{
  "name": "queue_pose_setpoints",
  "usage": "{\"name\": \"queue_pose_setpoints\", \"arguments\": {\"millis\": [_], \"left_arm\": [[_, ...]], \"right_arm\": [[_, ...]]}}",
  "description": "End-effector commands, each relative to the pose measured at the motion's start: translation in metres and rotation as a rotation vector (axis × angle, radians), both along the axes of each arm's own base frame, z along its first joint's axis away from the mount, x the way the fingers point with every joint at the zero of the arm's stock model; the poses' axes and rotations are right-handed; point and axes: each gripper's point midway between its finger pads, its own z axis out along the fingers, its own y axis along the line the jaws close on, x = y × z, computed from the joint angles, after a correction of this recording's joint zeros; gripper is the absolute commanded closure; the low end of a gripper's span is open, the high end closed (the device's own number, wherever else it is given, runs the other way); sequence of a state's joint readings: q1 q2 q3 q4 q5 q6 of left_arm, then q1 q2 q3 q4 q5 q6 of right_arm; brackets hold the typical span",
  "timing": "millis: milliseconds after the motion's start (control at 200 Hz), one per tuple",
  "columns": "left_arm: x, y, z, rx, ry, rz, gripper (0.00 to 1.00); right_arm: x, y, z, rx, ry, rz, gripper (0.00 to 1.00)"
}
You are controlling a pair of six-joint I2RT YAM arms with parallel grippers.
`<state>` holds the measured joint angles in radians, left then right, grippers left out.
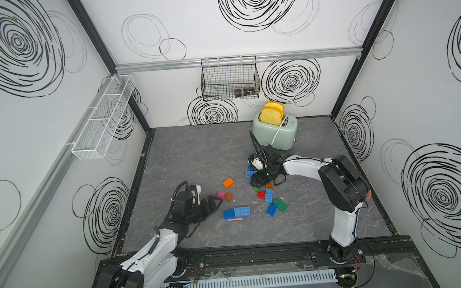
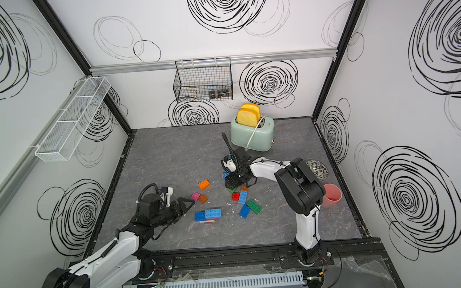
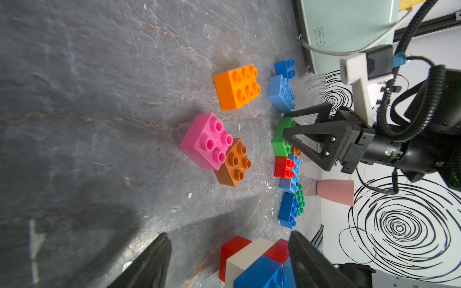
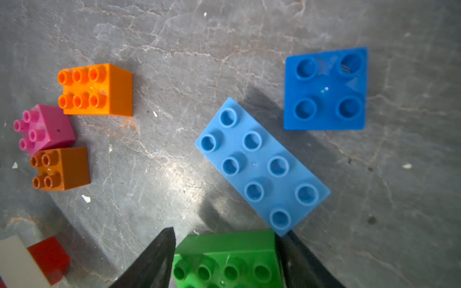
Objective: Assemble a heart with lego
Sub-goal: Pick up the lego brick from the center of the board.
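Loose lego lies mid-table: an orange brick (image 1: 228,183), a pink one (image 1: 221,194) touching a brown one (image 1: 228,197), and a cluster of red, blue and green bricks (image 1: 269,200). A joined stack with blue bricks (image 1: 237,213) over red and white stands in front. My left gripper (image 1: 219,205) is open just left of that stack; in the left wrist view the stack (image 3: 249,259) sits between the fingers near one of them. My right gripper (image 1: 256,186) points down, shut on a green brick (image 4: 224,259), low by the table. Beside it lie a light blue oblong brick (image 4: 262,167) and a blue square (image 4: 324,88).
A mint toaster (image 1: 276,136) with two bread slices stands at the back, just behind the right gripper. A pink cup (image 2: 331,196) and a patterned round mat (image 2: 318,167) are at the right. A black wire basket (image 1: 230,78) and a white mesh shelf (image 1: 102,117) hang on the walls.
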<state>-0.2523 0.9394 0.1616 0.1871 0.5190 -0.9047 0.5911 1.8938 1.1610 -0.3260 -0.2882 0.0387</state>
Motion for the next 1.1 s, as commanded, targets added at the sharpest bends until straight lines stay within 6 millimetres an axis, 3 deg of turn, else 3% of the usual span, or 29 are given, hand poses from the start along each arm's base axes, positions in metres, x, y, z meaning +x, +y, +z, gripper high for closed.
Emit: {"name": "queue_pose_setpoints", "arguments": {"millis": [0,155,385,555,750,1091], "left_arm": [[0.004,0.0,0.006,-0.015,-0.042,0.005,0.22],[0.005,0.001,0.007,-0.015,-0.042,0.008,0.21],[0.006,0.0,0.007,-0.015,-0.036,0.0,0.21],[0.008,-0.001,0.008,-0.018,-0.034,-0.007,0.21],[0.009,0.0,0.009,-0.011,-0.037,-0.003,0.21],[0.007,0.003,0.006,-0.012,-0.034,0.008,0.21]], "right_arm": [[0.005,-0.007,0.018,-0.016,-0.061,0.008,0.34],[0.016,-0.011,0.028,-0.035,-0.096,0.02,0.36],[0.033,-0.016,0.015,-0.071,-0.11,0.036,0.32],[0.041,-0.008,0.005,-0.063,-0.102,0.068,0.31],[0.035,0.008,-0.003,-0.038,-0.095,0.142,0.3],[0.0,0.037,-0.014,-0.058,-0.058,0.269,0.32]]}}
